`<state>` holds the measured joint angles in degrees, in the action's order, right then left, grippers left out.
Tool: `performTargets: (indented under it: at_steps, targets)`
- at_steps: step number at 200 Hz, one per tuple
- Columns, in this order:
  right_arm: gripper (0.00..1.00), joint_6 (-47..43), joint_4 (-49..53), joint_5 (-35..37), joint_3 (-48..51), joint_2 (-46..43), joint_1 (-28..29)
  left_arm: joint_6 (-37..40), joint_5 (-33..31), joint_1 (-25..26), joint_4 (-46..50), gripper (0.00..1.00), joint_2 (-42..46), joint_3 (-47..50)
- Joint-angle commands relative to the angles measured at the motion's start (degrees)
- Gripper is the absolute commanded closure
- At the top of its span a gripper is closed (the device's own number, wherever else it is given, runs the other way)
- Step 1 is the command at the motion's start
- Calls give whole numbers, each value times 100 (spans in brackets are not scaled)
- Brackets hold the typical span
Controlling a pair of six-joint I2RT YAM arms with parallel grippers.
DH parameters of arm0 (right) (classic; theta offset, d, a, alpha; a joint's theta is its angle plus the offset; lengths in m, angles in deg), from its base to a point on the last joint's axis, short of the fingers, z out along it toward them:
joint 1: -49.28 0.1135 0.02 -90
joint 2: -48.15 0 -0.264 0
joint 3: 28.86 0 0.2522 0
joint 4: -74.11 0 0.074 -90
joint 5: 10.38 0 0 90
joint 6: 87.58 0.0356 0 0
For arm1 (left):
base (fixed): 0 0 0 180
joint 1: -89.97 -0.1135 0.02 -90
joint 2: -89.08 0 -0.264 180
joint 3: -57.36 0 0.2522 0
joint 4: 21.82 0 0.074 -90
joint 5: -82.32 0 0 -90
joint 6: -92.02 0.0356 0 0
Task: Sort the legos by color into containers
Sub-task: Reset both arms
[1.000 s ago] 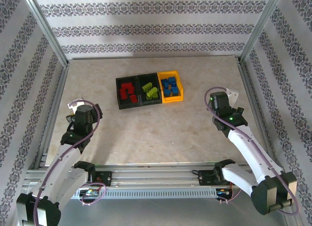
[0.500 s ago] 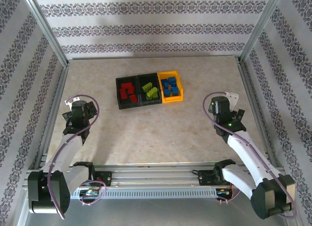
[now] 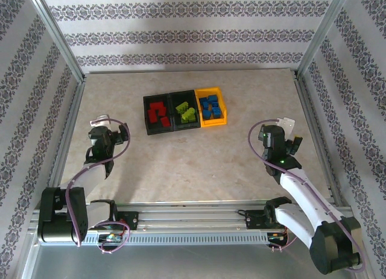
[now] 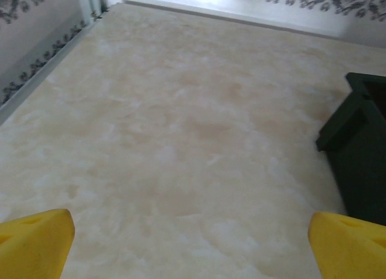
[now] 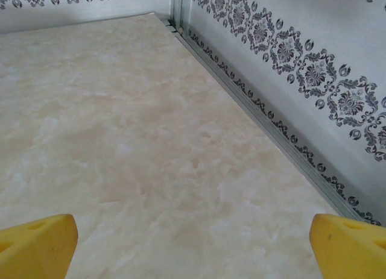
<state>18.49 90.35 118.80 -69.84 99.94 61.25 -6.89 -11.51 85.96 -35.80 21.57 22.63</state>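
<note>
Three joined containers sit at mid-table. The left black bin (image 3: 146, 116) holds red legos (image 3: 158, 113), the middle black bin (image 3: 183, 95) holds lime green legos (image 3: 187, 114), and the yellow-orange bin (image 3: 224, 108) holds blue legos (image 3: 210, 106). My left gripper (image 3: 111, 127) hovers over bare table to the left of the bins, open and empty; its yellow fingertips (image 4: 33, 243) stand wide apart, with a black bin corner (image 4: 359, 146) at the right edge. My right gripper (image 3: 288, 132) is open and empty near the right wall, yellow fingertips (image 5: 36, 246) spread over bare table.
A metal frame rail (image 5: 259, 107) and patterned wall (image 5: 301, 62) run close along the right of my right gripper. The left wall's rail (image 4: 42, 74) lies left of my left gripper. Marbled tabletop (image 3: 199, 158) stretches between the arms and the bins.
My left gripper has come down a little and shifted slightly toward the back of the table; the right gripper has barely moved. Both grippers stay open and empty. The bins and bricks have not moved.
</note>
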Motion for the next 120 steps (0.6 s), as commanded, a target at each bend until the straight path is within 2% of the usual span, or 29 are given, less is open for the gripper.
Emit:
performTargets:
  at_steps: [1, 64, 120]
  targets:
    - [2, -122, -430, 66, 96, -56, -96, 321, 485, -48, -1073, 0, -145, 141]
    - [2, -50, -660, -161, 206, -70, -173, 607, 735, 56, -2431, 0, -1055, 375]
    - [2, -711, -1826, -727, 599, -26, -333, 858, 988, 205, -3006, 0, -2109, 185]
